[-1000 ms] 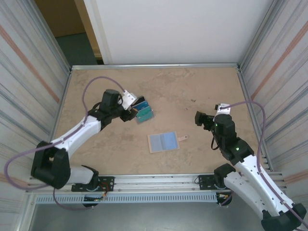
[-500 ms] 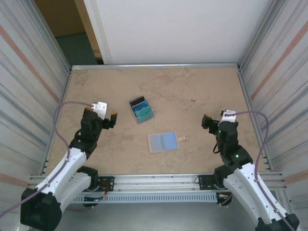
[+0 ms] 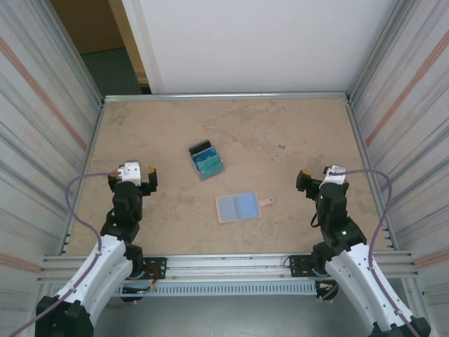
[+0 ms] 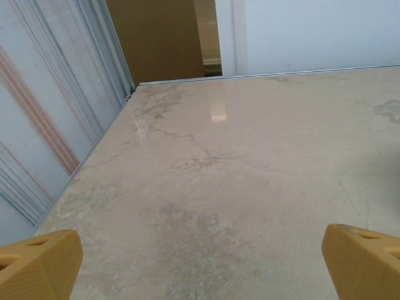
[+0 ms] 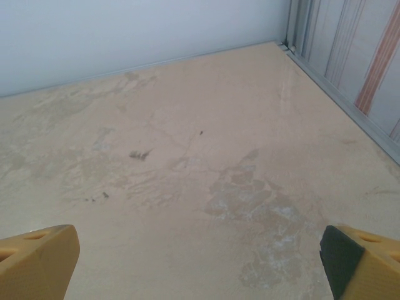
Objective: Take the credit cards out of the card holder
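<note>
Overhead, credit cards (image 3: 206, 160) lie near the card holder (image 3: 238, 207); close-up, left gripper (image 4: 200, 262) and right gripper (image 5: 200, 262) gape wide.

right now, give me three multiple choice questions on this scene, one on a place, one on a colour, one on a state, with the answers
1. Where are the credit cards?
A) inside the card holder
B) in a gripper
C) fanned on the table, apart from the card holder

2. What colour are the card holder's open inner faces?
A) pale blue-grey
B) red
C) green

3. How are the left gripper and right gripper?
A) both shut on cards
B) both open, holding nothing
C) left shut, right open

Answers:
1 C, the cards lie beyond and left of the holder with table between them.
2 A, the top view shows both faces blue-grey.
3 B, each wrist view shows jaws wide apart with nothing between them.
</note>
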You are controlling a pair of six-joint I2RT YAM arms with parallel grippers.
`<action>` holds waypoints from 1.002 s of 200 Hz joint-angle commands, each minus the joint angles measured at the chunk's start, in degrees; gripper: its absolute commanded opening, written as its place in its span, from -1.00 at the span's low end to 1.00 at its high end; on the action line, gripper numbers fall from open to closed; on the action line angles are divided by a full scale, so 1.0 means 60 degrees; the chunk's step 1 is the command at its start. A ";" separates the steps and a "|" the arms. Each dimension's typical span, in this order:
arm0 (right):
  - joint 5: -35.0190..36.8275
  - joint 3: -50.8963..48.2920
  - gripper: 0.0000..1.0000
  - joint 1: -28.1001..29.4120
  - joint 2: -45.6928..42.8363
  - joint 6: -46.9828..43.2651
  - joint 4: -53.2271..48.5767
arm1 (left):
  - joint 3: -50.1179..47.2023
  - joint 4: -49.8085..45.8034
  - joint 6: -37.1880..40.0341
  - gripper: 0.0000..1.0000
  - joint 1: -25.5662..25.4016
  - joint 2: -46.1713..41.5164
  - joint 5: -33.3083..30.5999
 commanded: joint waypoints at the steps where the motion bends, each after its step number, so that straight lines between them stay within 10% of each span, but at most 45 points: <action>1: 0.0298 -0.0240 0.97 -0.0128 -0.0151 0.0078 0.0492 | -0.0273 0.1415 -0.0204 0.98 0.0234 0.0200 -0.0114; 200: -0.0635 -0.0502 0.97 -0.1069 0.0059 0.0329 0.0721 | 0.0138 0.6329 0.0952 0.98 0.0572 0.5981 0.1830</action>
